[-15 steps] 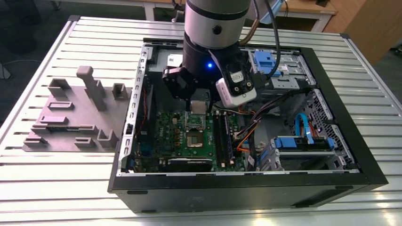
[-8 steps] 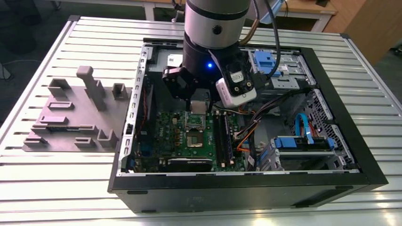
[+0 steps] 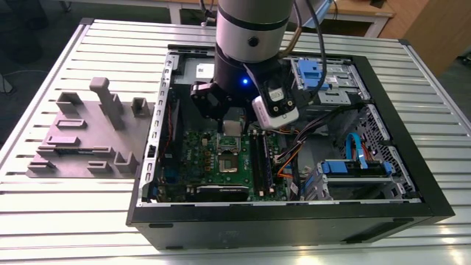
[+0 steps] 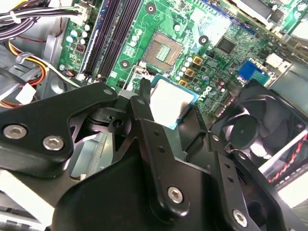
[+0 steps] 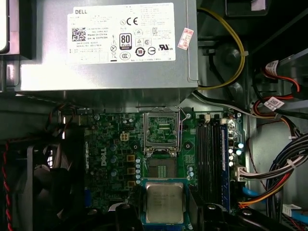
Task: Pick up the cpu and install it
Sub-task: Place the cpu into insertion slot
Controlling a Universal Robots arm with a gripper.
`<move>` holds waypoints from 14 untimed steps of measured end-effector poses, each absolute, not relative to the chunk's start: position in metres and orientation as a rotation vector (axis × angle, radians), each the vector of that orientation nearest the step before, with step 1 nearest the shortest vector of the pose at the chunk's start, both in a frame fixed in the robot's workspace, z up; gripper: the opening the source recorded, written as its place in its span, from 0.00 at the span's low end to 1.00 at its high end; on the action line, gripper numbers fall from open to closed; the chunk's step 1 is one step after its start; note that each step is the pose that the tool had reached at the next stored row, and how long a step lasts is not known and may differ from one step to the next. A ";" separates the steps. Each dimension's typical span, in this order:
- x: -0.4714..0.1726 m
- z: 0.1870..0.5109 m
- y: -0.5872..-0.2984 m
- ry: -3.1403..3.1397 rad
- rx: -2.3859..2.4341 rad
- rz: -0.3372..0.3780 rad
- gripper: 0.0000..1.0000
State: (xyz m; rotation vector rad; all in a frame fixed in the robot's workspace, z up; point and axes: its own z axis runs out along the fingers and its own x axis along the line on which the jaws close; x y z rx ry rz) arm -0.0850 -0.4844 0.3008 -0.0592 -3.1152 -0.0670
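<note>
The gripper (image 4: 169,109) has its jaws closed on the cpu (image 4: 172,98), with a black finger (image 4: 142,108) pressed against each of two opposite edges. It holds the chip flat, metal top up, in the air above the motherboard (image 5: 110,144) inside the open computer case (image 3: 294,218), which lies on a slatted table (image 3: 59,221). In the first wrist view the cpu sits close to the bare socket (image 5: 161,167), on the side away from the raised socket lid (image 5: 161,131) and the grey power supply (image 5: 106,72). Whether it is squarely over the socket I cannot tell.

The chip looks light, thin and stiff. Its smooth metal top would likely be slippery, and its underside and the socket's contacts are probably the fragile parts, so the edges are the sensible place to hold it (as it is held now). A tilt or a scrape could plausibly do damage.

Room is tight but workable. The memory sticks (image 5: 211,144) stand along one side of the socket and the fan (image 5: 43,185) is at the motherboard's opposite edge. The lid stands up on the power-supply side, and loose cables (image 5: 279,163) crowd the case wall beyond the memory sticks. Straight above the socket the way appears open
</note>
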 end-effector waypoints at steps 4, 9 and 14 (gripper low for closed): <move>-0.085 0.294 -0.484 -3.115 -0.059 -0.067 0.47; -0.085 0.293 -0.484 -3.115 -0.059 -0.067 0.47; -0.085 0.293 -0.484 -3.115 -0.059 -0.067 0.47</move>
